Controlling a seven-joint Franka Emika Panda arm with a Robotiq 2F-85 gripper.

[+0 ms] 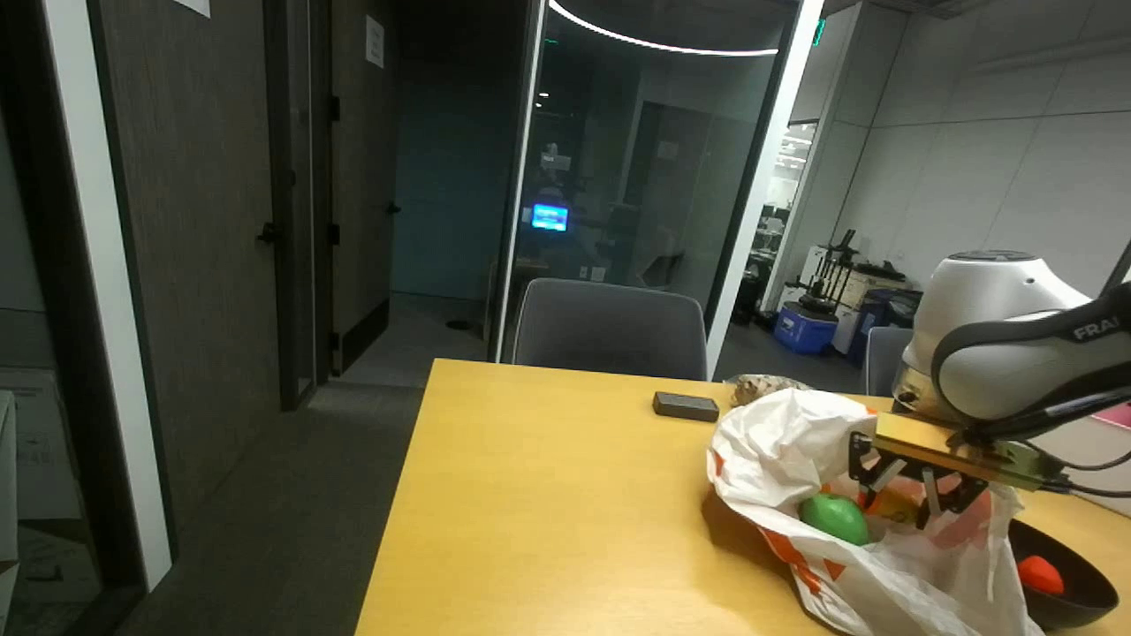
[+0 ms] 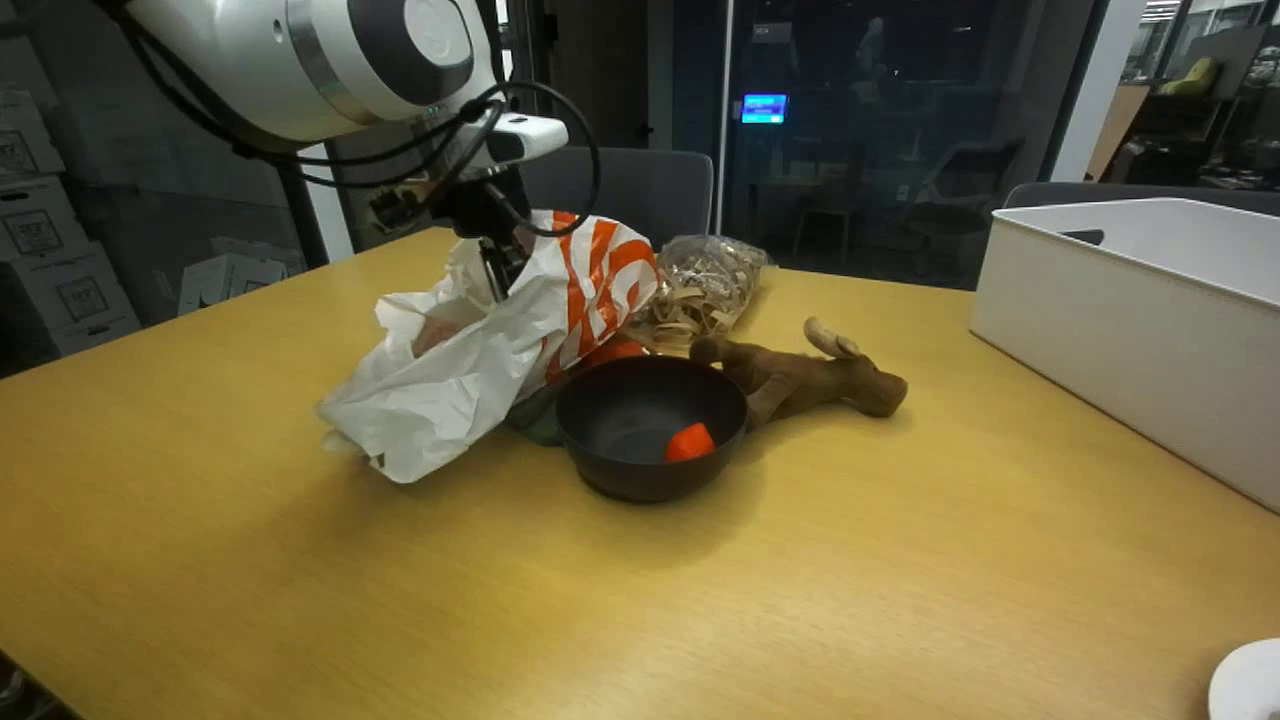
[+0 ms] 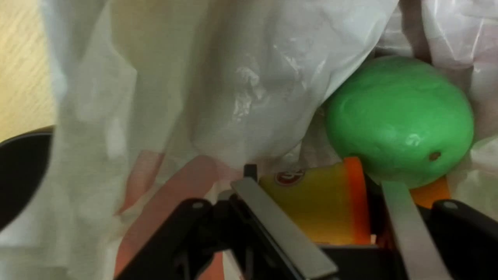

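Arm (image 1: 1007,380): "FRA", the rest out of view
Can (image 3: 315,206): red oval logo (image 3: 290,177), letters unclear
Door sign (image 1: 375,41): unreadable

The tub (image 3: 313,204) is yellow with an orange-red lid (image 3: 358,200) and a small dark red emblem (image 3: 288,177) bearing pale lettering. The fruit (image 3: 400,120) is green with one brown spot. The bag (image 2: 455,395) is white, printed with bold orange stripes. The bowl (image 2: 620,475) is black, the block (image 2: 690,442) bright orange-red. The end effector (image 3: 321,181) is black with silver-grey strips along its fingers (image 3: 286,229); the arm (image 1: 985,283) is white with dark grey panels. The desk (image 2: 900,600) is yellow, the box (image 2: 1130,340) white, the chair (image 1: 610,327) dark grey.
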